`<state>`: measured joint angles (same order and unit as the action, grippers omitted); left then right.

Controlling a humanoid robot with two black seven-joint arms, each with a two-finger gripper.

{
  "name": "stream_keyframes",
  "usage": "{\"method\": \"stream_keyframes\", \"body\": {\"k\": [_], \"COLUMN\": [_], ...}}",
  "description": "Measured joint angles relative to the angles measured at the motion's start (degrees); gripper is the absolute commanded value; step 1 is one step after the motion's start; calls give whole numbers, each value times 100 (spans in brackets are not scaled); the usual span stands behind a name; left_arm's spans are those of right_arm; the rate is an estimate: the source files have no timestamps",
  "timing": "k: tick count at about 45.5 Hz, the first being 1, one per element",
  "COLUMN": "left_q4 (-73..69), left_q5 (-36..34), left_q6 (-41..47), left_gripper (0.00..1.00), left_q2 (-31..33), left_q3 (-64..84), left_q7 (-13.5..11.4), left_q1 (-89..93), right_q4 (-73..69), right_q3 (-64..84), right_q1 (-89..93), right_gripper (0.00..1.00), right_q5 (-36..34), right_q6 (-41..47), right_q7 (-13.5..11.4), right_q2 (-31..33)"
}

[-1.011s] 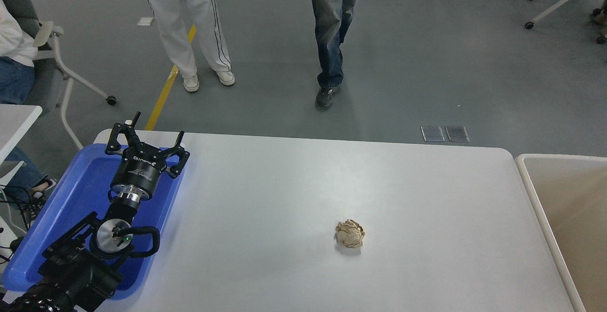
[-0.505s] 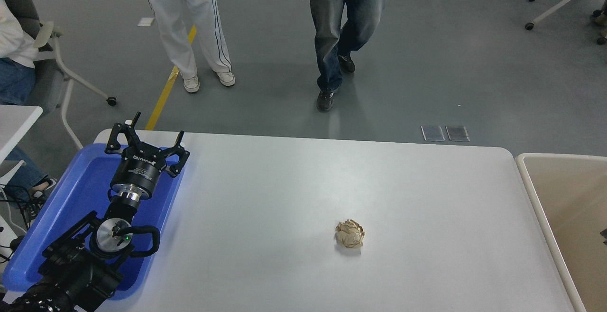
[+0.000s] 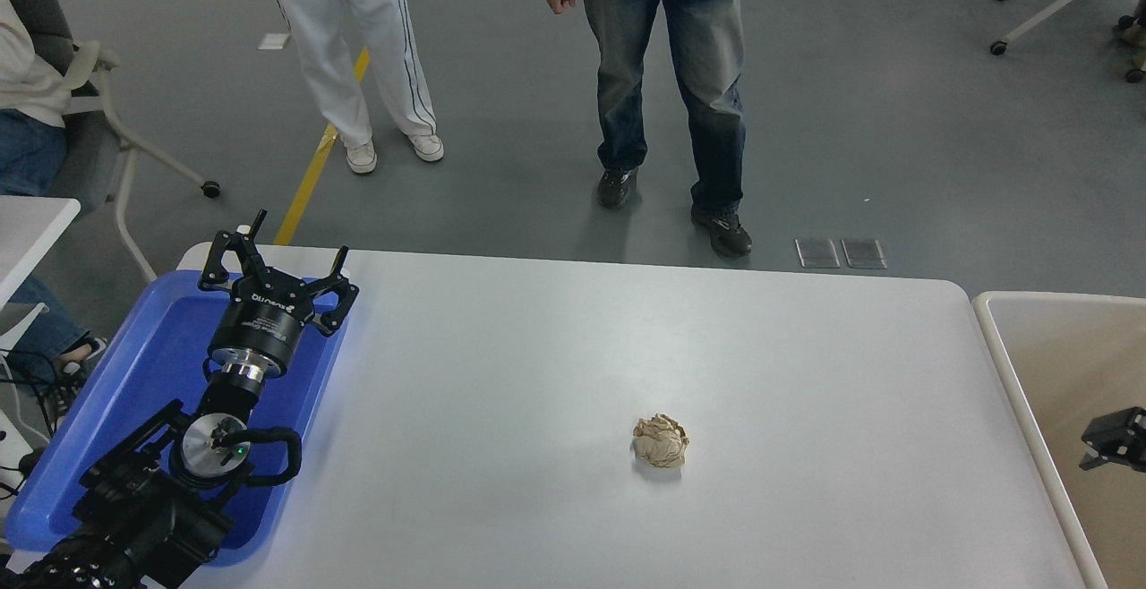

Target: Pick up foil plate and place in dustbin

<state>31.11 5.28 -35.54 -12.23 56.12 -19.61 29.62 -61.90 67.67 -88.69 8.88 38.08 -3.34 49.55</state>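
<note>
Black right gripper (image 3: 1113,437) is hanging over the large beige rectangular dustbin (image 3: 1012,374), seemingly the drop spot; whether its jaws are parted, I cannot tell

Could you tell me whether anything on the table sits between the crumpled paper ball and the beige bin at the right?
Nothing visible does: the table is bare between the paper ball and the dustbin. The right gripper shows over the dustbin. No foil plate is in view.
</note>
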Motion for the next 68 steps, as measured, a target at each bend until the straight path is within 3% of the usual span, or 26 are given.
{"method": "stream_keyframes", "body": {"k": [14,31,44,68], "left_q4": [0,0,0,0], "left_q5": [0,-3,-7,-2], "left_q6": [4,4,4,-1], "left_gripper": [100,100,100,100], "left_q2": [1,-1,-2,-6], "left_q3": [-4,-4,-4,-4], "left_q7": [1,1,1,1], "left_q1": [-2,-5,-5,-2], "right_q4": [-596,-982,-1305,-1651], "right_q3": [614,485,241,257], "right_q1": [-1422,-2738,-3456,-4011], "right_gripper": [100,100,100,100], "right_q5": [475,975,970,638], "right_q6": [530,665,686,691], "right_q7": [0,10,17,17], "right_q2": [-423,-1531,-2157,-2547]}}
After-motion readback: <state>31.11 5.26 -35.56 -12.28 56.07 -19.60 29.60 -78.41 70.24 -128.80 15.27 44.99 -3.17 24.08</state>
